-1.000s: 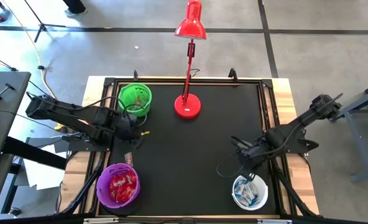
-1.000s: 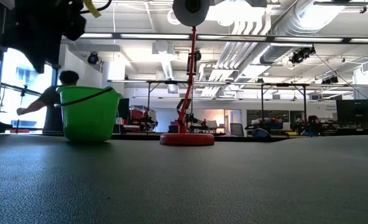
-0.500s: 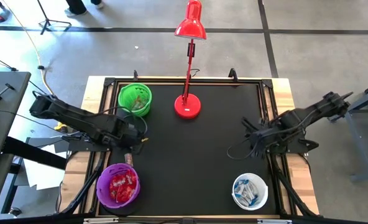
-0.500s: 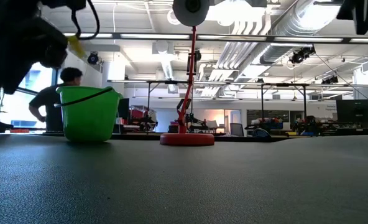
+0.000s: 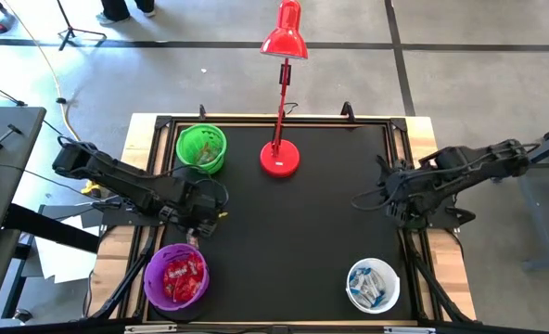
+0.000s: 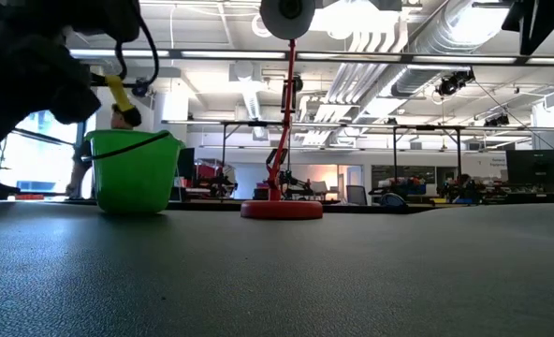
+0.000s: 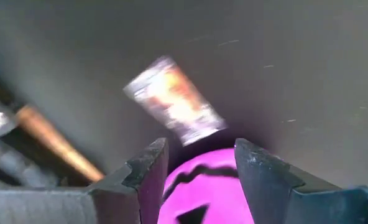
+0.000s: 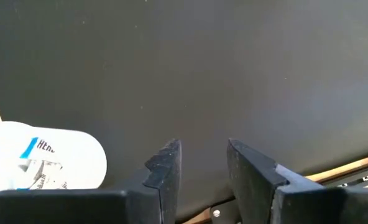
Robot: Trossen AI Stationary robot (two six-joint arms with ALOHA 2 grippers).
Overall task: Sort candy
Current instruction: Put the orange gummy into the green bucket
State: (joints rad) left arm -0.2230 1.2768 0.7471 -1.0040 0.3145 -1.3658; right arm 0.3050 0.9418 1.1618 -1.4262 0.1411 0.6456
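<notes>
One candy (image 7: pixel 174 109), a reddish wrapped sweet, lies flat on the black mat just past my left gripper's (image 7: pixel 199 155) fingertips. That gripper (image 5: pixel 205 223) is open, points steeply down and touches nothing. The purple bowl (image 5: pixel 176 276) holds red candy and shows between the left fingers (image 7: pixel 202 186). The green bowl (image 5: pixel 201 148) holds greenish candy at the far left. The white bowl (image 5: pixel 373 286) holds blue-and-white candy at the near right. My right gripper (image 5: pixel 369 197) hangs open and empty over the mat's right side, a short way beyond the white bowl (image 8: pixel 44 162).
A red desk lamp stands on its base (image 5: pixel 281 160) at the far middle, with its head (image 5: pixel 285 39) leaning beyond the far edge. Bare black mat (image 5: pixel 293 241) fills the table's middle. A raised frame (image 5: pixel 400 167) borders the mat. In the low view a person (image 6: pixel 118 117) shows behind the green bowl.
My left gripper has sunk and tipped further down, moving toward the near edge over the loose candy beside the purple bowl. My right gripper has risen from over the white bowl and swung toward the far edge, rolling as it went. Both stay open.
</notes>
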